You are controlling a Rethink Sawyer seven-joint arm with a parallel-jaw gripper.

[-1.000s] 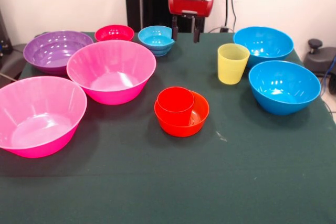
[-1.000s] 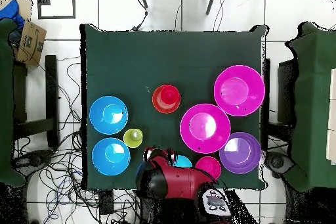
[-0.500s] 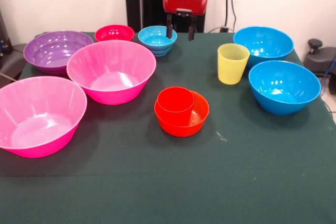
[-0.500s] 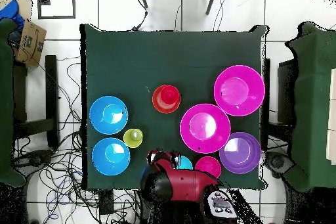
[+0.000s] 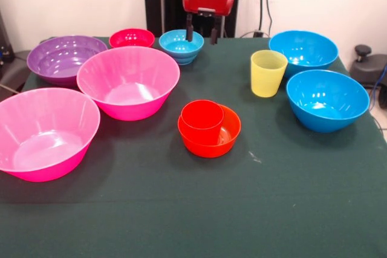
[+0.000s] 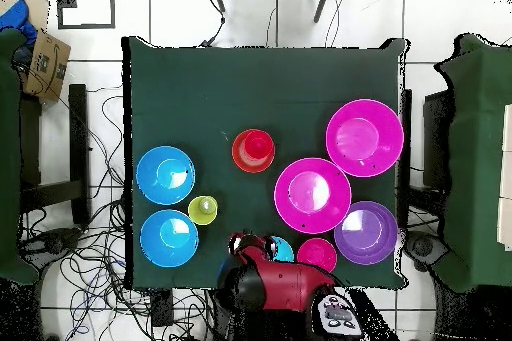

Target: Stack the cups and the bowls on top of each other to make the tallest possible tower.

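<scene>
Gripper [image 5: 201, 34] up at far edge of table [image 5: 272, 197], fingers apart, holding nothing, hanging just above right rim of small light-blue bowl [image 5: 181, 45]. Left finger [image 5: 189, 32] over that bowl's rim, right finger [image 5: 213, 36] just off its side. Overhead: arm head covering most of light-blue bowl [image 6: 281, 248].

Red cup [image 5: 202, 120] upright inside small orange bowl [image 5: 209, 131], mid-table, only stack so far. Yellow cup [image 5: 268, 73] upright, alone, just beside two blue bowls: far one [image 5: 303, 50], nearer one [image 5: 327, 99], nearly touching each other. Small red bowl [image 5: 131, 38] next to light-blue bowl, apart from it. Purple bowl [image 5: 63, 58] at far left, touching or nearly touching pink bowl [image 5: 127, 81]; cannot tell which. Second pink bowl [image 5: 45, 132] nearest camera at left, close beside first.
</scene>
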